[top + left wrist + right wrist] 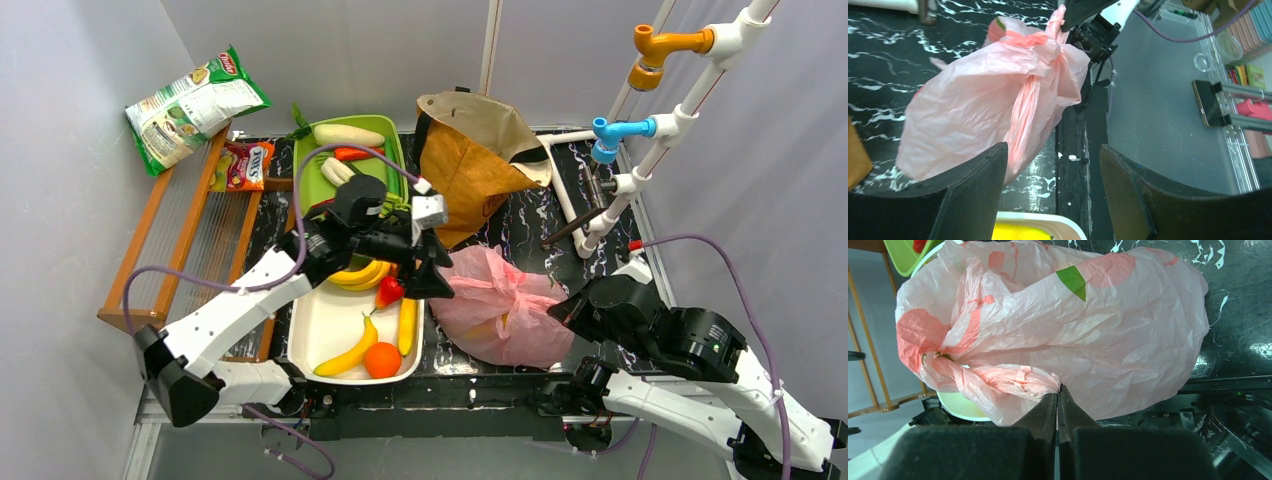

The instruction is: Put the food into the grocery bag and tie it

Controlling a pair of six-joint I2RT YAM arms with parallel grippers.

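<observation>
The pink grocery bag (500, 305) lies bulging on the black table, its handles twisted and knotted on top. My right gripper (560, 308) is at its right side, shut on the free end of the twisted handle (1008, 380). My left gripper (428, 275) is open and empty at the bag's left edge, over the white tray (320, 320). In the left wrist view the bag (973, 105) lies just beyond the left finger (973, 190). Food in the tray: bananas (345, 358), an orange (382, 360), a red piece (389, 291).
A brown paper bag (470, 160) stands behind the pink bag. A green tray (345, 160) with radish and leeks is at the back. A crisp packet (190, 105) leans on the wooden rack (190, 250) at left. A white pipe frame (640, 150) stands at the right.
</observation>
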